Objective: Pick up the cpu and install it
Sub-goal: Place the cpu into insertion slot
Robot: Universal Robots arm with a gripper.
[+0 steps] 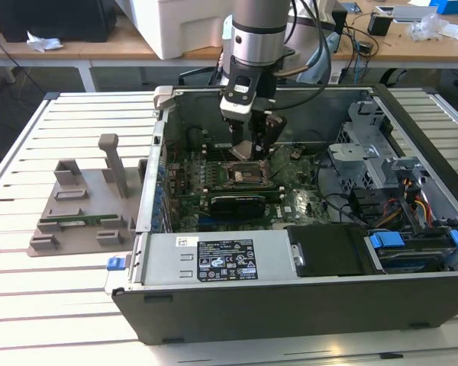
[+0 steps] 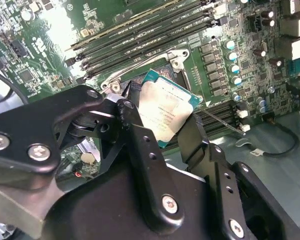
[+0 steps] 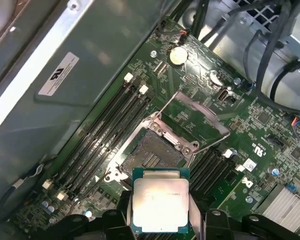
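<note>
I'm driving this in some electronics lab: opened PC tower (image 1: 290, 305) on a slatted metal table (image 1: 30, 145), cable-cluttered wooden benches (image 1: 412, 44) behind.

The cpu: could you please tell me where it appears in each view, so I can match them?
Exterior view: the cpu, a small pale piece at the gripper tip, just above the socket.
Second wrist view: the cpu is clamped between the black fingers, in front of the socket's metal frame.
First wrist view: silvery top facing the camera, held beside the open socket.
Shared landmark: the socket.
</note>
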